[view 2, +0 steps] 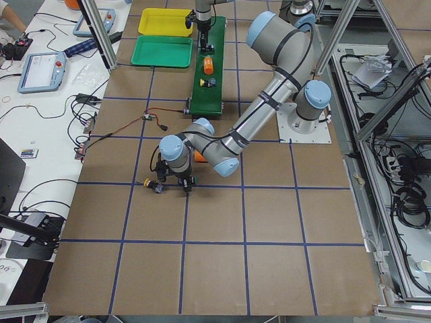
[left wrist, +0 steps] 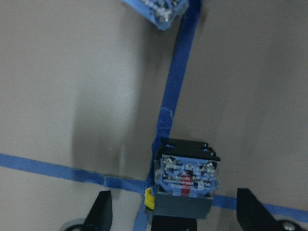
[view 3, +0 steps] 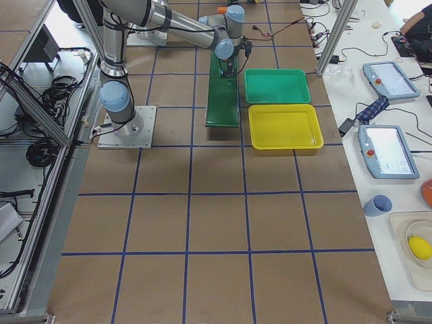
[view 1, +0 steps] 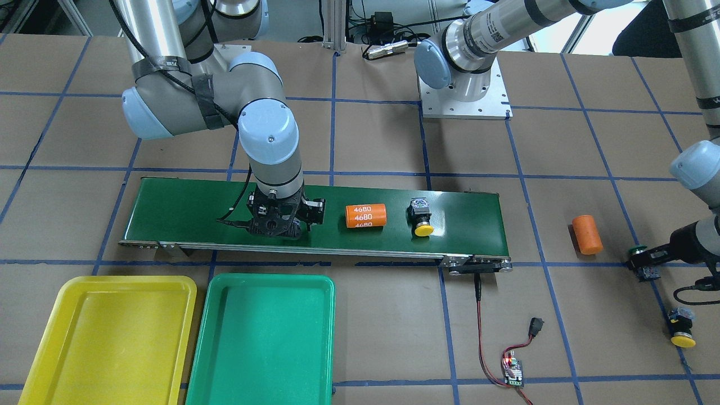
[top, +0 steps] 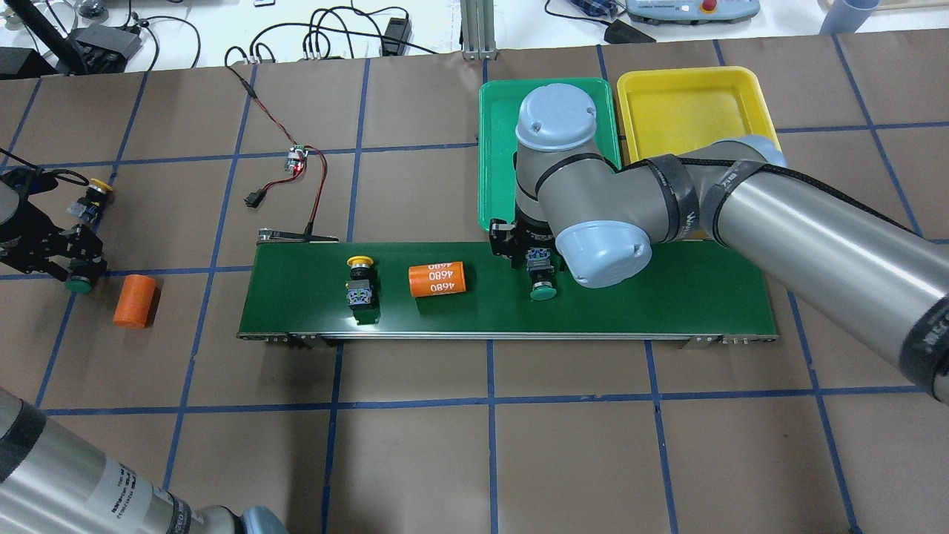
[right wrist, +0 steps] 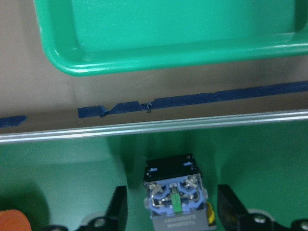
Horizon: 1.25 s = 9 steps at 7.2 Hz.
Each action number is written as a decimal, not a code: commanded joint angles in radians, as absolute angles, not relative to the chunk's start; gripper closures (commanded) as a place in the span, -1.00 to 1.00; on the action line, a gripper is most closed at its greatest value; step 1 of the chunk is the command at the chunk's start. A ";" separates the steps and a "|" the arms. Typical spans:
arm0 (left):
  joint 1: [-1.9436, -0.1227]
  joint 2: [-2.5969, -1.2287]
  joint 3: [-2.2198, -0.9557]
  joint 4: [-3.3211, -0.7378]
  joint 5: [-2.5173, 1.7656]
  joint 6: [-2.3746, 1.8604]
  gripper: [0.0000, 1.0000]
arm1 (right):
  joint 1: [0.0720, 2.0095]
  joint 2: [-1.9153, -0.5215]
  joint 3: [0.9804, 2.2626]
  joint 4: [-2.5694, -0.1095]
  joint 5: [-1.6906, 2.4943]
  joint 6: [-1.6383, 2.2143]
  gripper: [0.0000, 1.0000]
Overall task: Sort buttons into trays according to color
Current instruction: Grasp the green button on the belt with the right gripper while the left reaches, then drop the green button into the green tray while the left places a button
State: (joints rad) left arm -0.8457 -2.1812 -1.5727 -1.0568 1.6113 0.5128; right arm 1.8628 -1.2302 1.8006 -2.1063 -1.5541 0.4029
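Note:
My right gripper [right wrist: 174,214] is open low over the conveyor belt [view 1: 180,208], its fingers either side of a green-capped button [top: 541,280] with small gaps. My left gripper [left wrist: 173,214] is open over the table on the far left, its fingers wide of a second green-capped button [top: 76,282]. One yellow-capped button [view 1: 422,220] lies on the belt. The other [view 1: 682,329] lies on the table near the left gripper. The yellow tray [view 1: 112,337] and the green tray [view 1: 264,337] lie side by side beyond the belt, both empty.
An orange cylinder marked 4680 [view 1: 365,216] lies on the belt between the two buttons there. A plain orange cylinder [view 1: 587,234] lies on the table beside the left gripper. A small circuit board with red and black wires [view 1: 513,371] lies off the belt's end.

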 commanded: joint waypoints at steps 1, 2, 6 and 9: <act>-0.848 -2.160 -1.568 -1.061 1.556 0.515 1.00 | 1.861 -1.235 1.792 -2.075 -1.552 0.400 1.00; -0.857 -2.122 -1.577 -1.083 1.551 0.505 1.00 | 1.852 -1.242 1.787 -2.079 -1.552 0.400 1.00; -1.029 -1.873 -1.598 -1.417 1.549 0.017 1.00 | 1.797 -1.128 1.593 -2.169 -1.650 0.320 1.00; -1.227 -1.815 -1.712 -1.405 1.534 -0.408 1.00 | 1.643 -0.999 1.579 -2.299 -1.632 0.180 1.00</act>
State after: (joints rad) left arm -1.1469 -1.8376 -1.6750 -1.4052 1.5450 -0.2417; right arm 1.7001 -1.0534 1.5868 -2.2645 -1.6366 0.2268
